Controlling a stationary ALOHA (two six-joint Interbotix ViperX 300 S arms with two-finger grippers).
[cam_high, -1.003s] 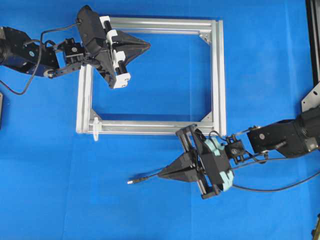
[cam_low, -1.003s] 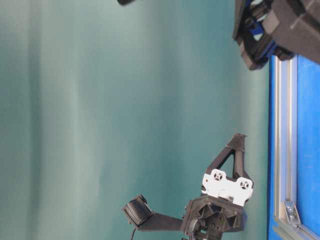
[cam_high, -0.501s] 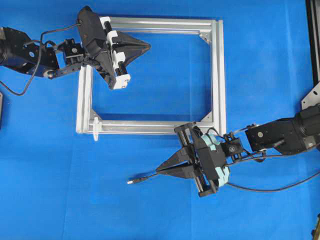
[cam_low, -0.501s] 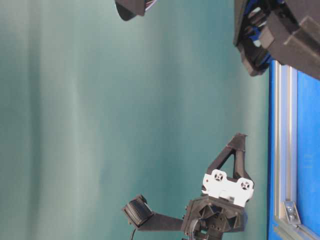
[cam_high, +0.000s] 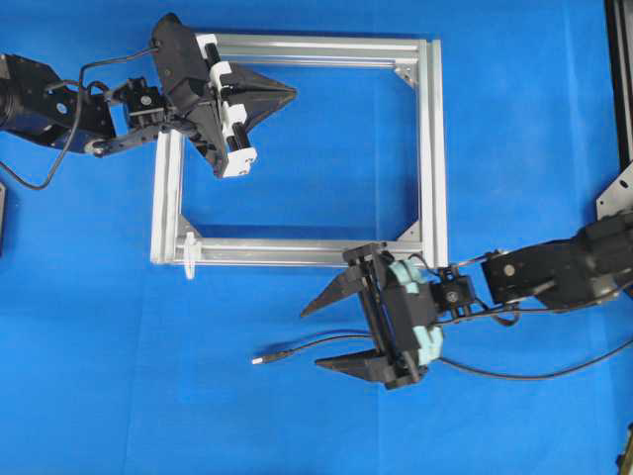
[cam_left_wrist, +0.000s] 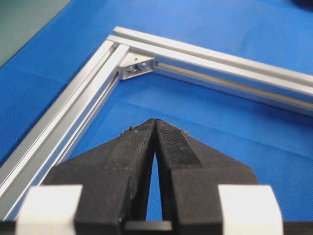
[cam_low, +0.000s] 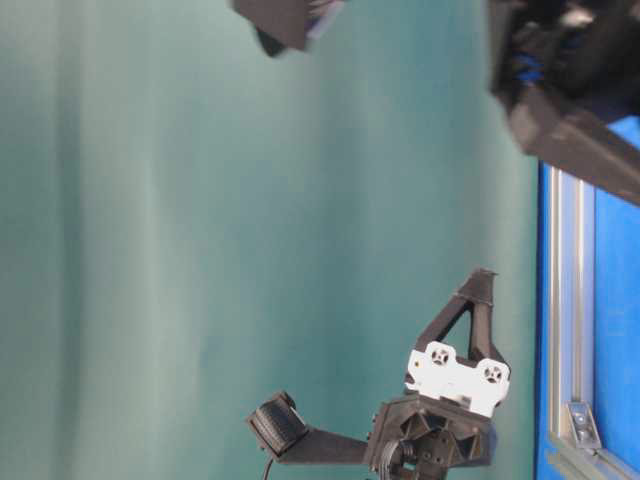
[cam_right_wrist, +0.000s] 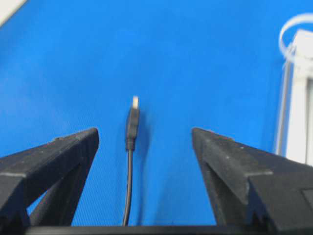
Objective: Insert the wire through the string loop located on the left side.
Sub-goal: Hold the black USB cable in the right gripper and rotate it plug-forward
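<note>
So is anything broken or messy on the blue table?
Nothing looks broken or spilled. The wire lies loose on the blue cloth between the open fingers of the right gripper, and the silver frame sits square.

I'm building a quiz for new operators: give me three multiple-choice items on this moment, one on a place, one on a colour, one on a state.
1. Where does the wire's plug lie?
A. inside the frame
B. on the blue cloth below the frame
C. in the left hand

2. What colour is the frame?
A. silver
B. red
C. black

3. How is the right hand?
A. shut on the wire
B. shut, empty
C. open

Answers:
1 B, it rests on the cloth outside the frame.
2 A, bare metal.
3 C, its fingers stand apart either side of the wire.
</note>
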